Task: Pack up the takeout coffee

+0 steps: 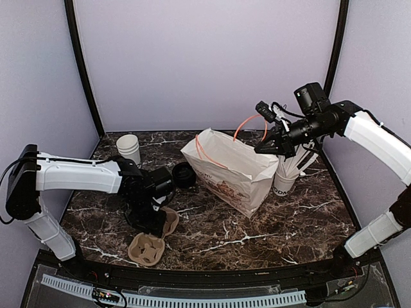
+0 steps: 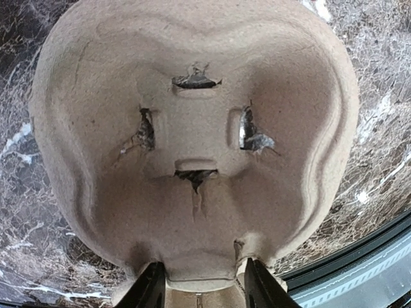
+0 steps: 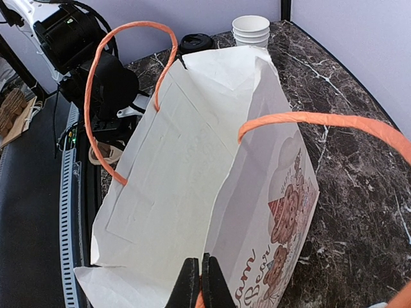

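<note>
A short stack of black lids stands on the marble table left of the white paper bag (image 1: 234,173). In the right wrist view the stack (image 3: 196,42) shows beyond the bag (image 3: 173,179). My right gripper (image 1: 266,149) (image 3: 200,282) is shut on the bag's orange handle (image 3: 321,120) and holds the bag's mouth open. My left gripper (image 1: 153,218) (image 2: 204,289) is low over a brown pulp cup carrier (image 2: 192,96). Its open jaws straddle the carrier's narrow middle, close to both sides.
The pulp carrier (image 1: 145,249) lies near the front edge. Nested white cups (image 1: 129,149) (image 3: 250,29) stand at the back left. A white cup of straws (image 1: 284,179) stands right of the bag, under my right arm. Walls enclose the table.
</note>
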You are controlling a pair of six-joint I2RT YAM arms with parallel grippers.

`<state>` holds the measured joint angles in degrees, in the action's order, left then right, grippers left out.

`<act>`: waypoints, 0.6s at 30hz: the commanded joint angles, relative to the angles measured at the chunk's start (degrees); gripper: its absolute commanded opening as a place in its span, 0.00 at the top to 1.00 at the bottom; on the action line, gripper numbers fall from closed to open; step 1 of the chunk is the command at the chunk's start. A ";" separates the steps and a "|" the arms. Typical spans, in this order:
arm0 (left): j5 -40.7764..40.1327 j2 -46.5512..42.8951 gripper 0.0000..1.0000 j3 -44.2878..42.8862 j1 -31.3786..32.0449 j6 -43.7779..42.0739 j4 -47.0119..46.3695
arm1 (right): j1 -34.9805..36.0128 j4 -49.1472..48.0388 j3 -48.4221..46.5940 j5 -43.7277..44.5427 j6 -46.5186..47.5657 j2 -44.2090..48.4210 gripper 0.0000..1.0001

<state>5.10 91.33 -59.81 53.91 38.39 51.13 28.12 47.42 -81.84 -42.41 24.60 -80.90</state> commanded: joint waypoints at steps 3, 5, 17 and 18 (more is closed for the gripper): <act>-0.24 0.20 0.60 -0.12 0.24 0.39 0.77 | 0.42 1.15 -0.07 0.53 0.45 -0.28 1.00; -0.45 -0.09 0.62 -0.24 0.29 0.54 1.07 | 0.40 1.17 -0.07 0.41 0.45 -0.45 1.00; -2.09 -1.43 0.66 -1.19 0.29 0.70 3.34 | 0.43 1.25 -0.47 0.04 0.45 -1.00 1.00; -2.10 -1.34 0.66 -1.19 0.31 0.62 3.31 | 0.42 1.21 -0.44 0.05 0.45 -1.01 1.00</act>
<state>4.21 91.44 -59.86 53.91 38.85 52.21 28.12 47.44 -81.84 -42.46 24.64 -80.93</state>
